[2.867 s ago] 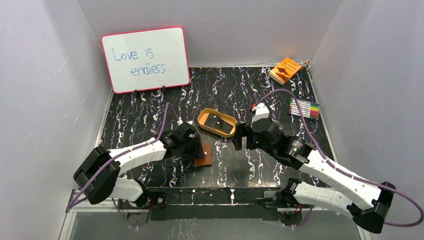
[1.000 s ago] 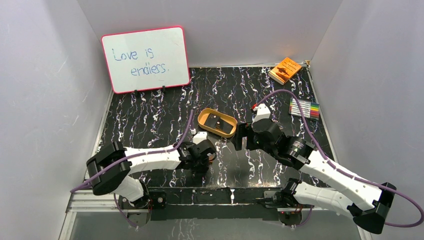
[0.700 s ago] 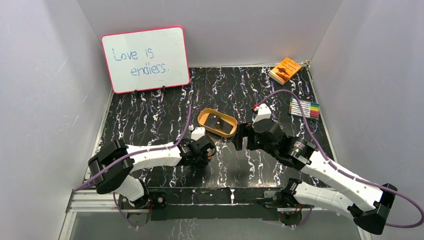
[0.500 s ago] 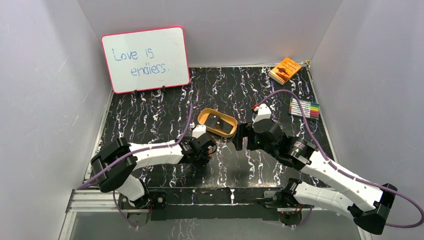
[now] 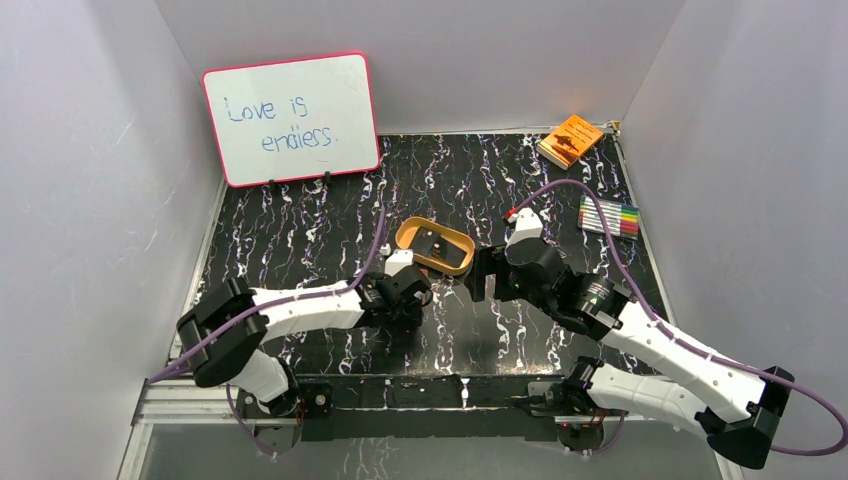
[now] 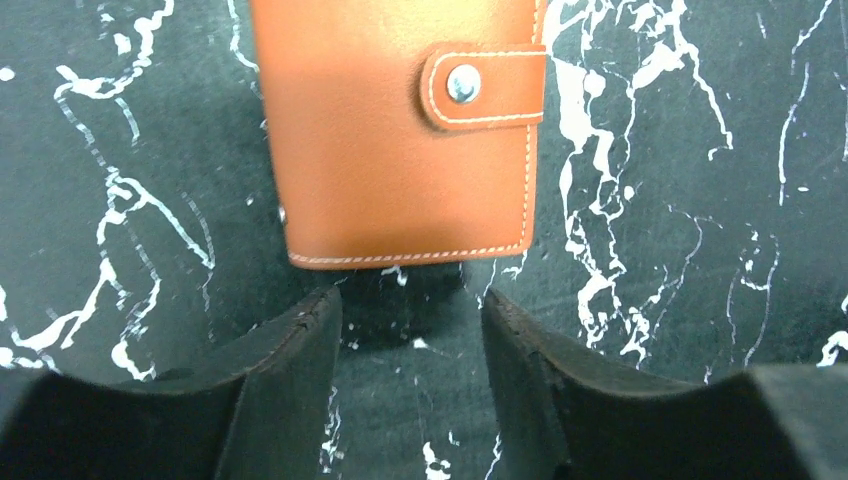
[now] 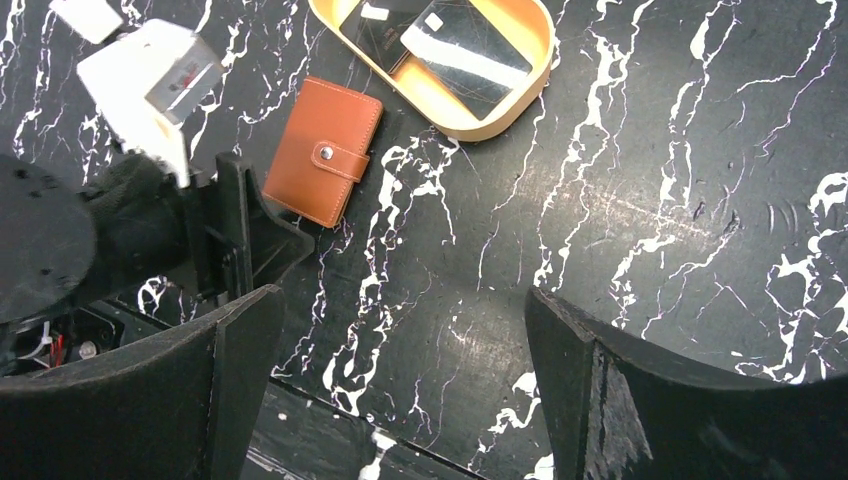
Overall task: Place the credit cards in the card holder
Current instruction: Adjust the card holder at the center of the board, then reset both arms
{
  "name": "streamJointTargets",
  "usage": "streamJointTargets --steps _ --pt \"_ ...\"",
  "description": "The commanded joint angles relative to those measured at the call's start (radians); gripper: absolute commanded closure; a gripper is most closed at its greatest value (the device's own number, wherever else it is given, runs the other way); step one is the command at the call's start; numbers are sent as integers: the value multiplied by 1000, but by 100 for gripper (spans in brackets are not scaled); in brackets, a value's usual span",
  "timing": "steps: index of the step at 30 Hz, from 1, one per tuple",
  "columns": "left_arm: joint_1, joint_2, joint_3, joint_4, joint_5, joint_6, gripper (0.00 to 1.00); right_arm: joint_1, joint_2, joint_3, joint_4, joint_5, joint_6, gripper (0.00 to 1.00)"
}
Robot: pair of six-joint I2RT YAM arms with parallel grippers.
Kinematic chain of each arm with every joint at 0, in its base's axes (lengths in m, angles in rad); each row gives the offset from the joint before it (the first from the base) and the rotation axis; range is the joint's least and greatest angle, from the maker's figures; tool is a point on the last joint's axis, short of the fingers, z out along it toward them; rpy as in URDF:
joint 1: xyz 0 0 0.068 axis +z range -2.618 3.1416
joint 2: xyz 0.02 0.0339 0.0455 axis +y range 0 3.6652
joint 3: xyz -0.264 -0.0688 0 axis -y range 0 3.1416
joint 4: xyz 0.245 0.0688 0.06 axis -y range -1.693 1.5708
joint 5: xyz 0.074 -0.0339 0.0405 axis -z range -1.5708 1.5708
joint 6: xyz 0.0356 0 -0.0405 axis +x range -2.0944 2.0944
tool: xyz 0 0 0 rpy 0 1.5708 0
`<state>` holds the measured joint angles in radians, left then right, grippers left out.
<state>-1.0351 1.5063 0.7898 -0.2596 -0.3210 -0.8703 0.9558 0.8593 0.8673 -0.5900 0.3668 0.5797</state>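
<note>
Left end effector [image 6: 410, 312] is low over the bench [image 6: 680, 300], jaws apart with nothing between them, tips lined up on the near short edge of the card holder [image 6: 400, 150] but just shy of touching it. The holder lies flat and folded, strap tab [image 6: 500, 88] across the front and snap button [image 6: 462, 83] fastened, so my read is it must be opened before any card goes in. It sits a little left of the middle, toward the near edge. Over to the right end effector [image 7: 400, 300]: spread wide, empty, hanging above bare marble, likely ready for a card. Both credit cards, both black, lie in the tan oval tray [image 7: 470, 125] around mid-bench, none in the holder yet. The right wrist camera gives the layout, holder just beside the tray's near-left rim, whether touching I can't tell. The left wrist camera shows the closed snap and that sliver of gap at the fingertips. From overhead the left wrist hides the holder completely.
</note>
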Motion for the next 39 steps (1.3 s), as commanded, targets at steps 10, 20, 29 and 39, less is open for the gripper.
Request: streamJointTargets --steps 10,20,29,39 --pt "6 -343 134 -270 -232 -207 9 1 97 155 -55 347 253 2" --pt "7 -352 283 -382 -366 7 9 -3 191 333 88 469 -26 1" --pt "335 -306 621 -413 -214 274 8 -56 515 822 131 414 -361 2" --pt "443 -283 1064 -272 34 480 9 -60 386 1030 307 303 -543 2"
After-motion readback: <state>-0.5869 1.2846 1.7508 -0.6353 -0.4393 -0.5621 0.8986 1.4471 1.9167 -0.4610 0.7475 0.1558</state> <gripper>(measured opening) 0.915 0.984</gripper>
